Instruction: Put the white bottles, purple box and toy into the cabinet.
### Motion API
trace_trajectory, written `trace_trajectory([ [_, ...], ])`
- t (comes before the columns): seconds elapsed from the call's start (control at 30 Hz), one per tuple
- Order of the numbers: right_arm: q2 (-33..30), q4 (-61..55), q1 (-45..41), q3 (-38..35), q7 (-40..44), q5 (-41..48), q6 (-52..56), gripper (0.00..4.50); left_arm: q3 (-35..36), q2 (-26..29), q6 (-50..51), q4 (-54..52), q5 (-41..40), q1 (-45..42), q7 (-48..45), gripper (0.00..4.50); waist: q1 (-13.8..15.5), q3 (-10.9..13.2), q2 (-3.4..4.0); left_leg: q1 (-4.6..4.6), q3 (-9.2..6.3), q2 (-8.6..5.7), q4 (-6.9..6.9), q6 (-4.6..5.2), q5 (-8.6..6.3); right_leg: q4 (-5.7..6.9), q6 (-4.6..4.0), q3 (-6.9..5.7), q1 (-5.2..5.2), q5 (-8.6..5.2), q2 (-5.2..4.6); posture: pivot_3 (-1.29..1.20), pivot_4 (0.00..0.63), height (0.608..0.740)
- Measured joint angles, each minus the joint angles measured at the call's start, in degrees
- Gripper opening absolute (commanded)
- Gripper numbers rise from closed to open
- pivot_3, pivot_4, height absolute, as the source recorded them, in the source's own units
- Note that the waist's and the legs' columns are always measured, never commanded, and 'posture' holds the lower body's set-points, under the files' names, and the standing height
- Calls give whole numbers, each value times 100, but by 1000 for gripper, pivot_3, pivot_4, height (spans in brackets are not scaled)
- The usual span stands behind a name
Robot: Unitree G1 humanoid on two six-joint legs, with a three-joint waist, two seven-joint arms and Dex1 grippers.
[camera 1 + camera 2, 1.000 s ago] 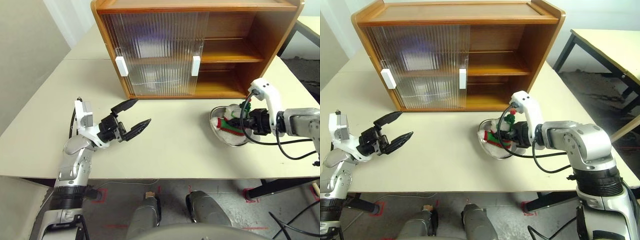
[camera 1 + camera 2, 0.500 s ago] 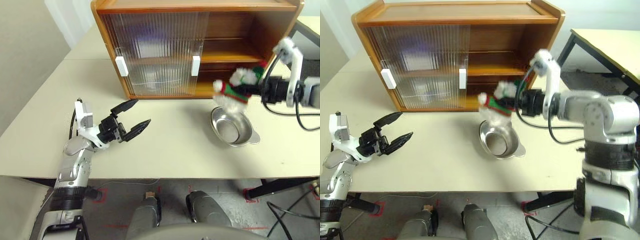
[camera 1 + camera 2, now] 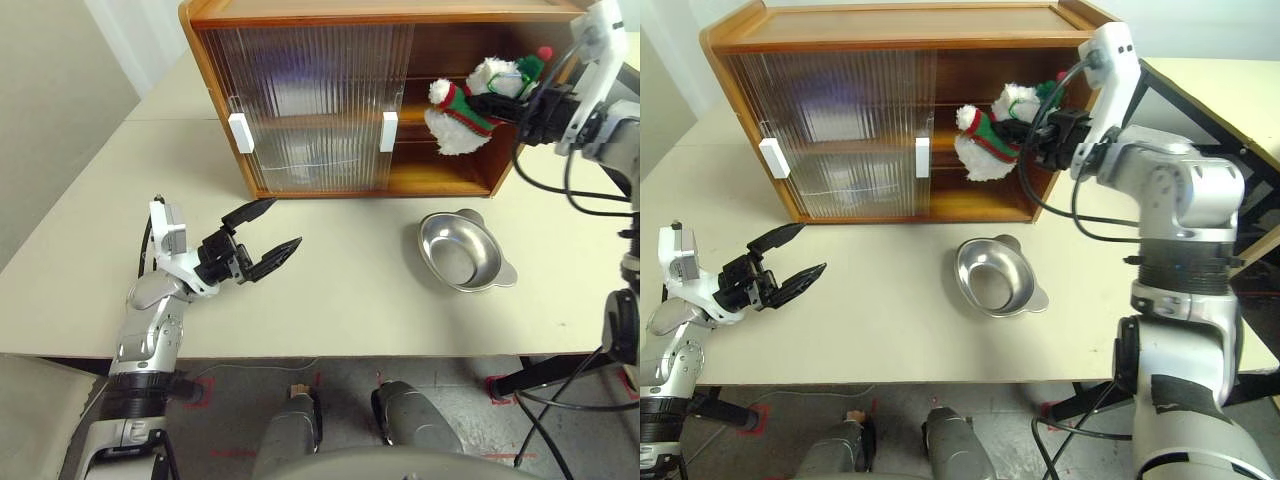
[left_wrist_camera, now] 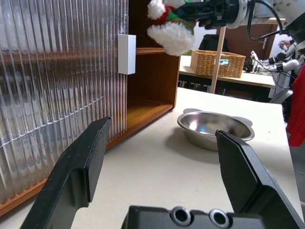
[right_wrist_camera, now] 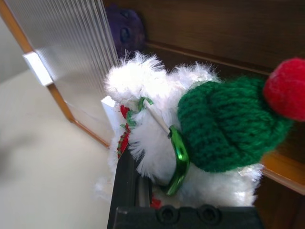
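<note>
Gripping the toy (image 3: 470, 100), right gripper (image 3: 1032, 135) has its fingers clamped on the plush, held up in the air at the cabinet's (image 3: 330, 12) open right half, about level with the shelf (image 3: 450, 112), toy sticking out from the fingertips toward the opening. Green hat with red pompom sits on the gripper side, scarf end further out. Past the toy, deeper in the cabinet behind the ribbed sliding doors (image 3: 310, 100), a purple shape shows in the right wrist view, probably the purple box (image 5: 125, 28), can't confirm. Below the right gripper, a steel bowl (image 3: 462, 250) sits on the table (image 3: 350, 300), nothing in it, just out from the cabinet's front edge. Left gripper (image 3: 267, 233) is well apart from all that, low over the table in front of the closed doors, fingers spread wide, holding nothing. White block handles (image 3: 241, 132) on the doors are beyond its fingertips.
</note>
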Motion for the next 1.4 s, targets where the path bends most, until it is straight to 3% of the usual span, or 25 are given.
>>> trace_trajectory([
  [0.2, 558, 528, -297, 106, -439, -459, -903, 690, 4, 5, 5, 0, 1, 20, 0, 4500, -7, -1, 2, 2, 0, 1, 2, 3, 2, 3, -5, 2, -3, 14, 0, -239, 66, 740],
  [0.37, 687, 1098, -546, 138, -700, -855, -1611, 690, 2, 6, 10, -2, 1, 61, 0, 4500, 12, -1, 2, 0, -3, 1, 1, 2, 2, 2, -61, 1, -3, 47, -1, -233, 67, 740],
  [0.97, 1216, 4043, -1593, 394, -1261, -2153, -4038, 689, -26, -5, 47, -154, 3, 196, 61, 4500, 4, -2, 5, -2, -1, 14, -2, -2, -1, 3, -80, -3, -14, 55, 0, -210, 61, 740],
  [1.3, 1227, 4666, -1812, 431, -1407, -2518, -4533, 4297, -26, -14, 66, -371, 7, 322, 229, 4500, 51, -2, 4, -3, 1, 20, -2, -5, -3, 1, -85, -5, -14, 55, -1, -208, 66, 740],
  [1.4, 1228, 4749, -1813, 432, -1412, -2585, -4632, 4445, -32, -14, 84, -406, 6, 319, 264, 4500, 52, -2, 4, -3, 2, 21, -2, -5, -3, 2, -86, -5, -14, 56, -1, -212, 65, 740],
])
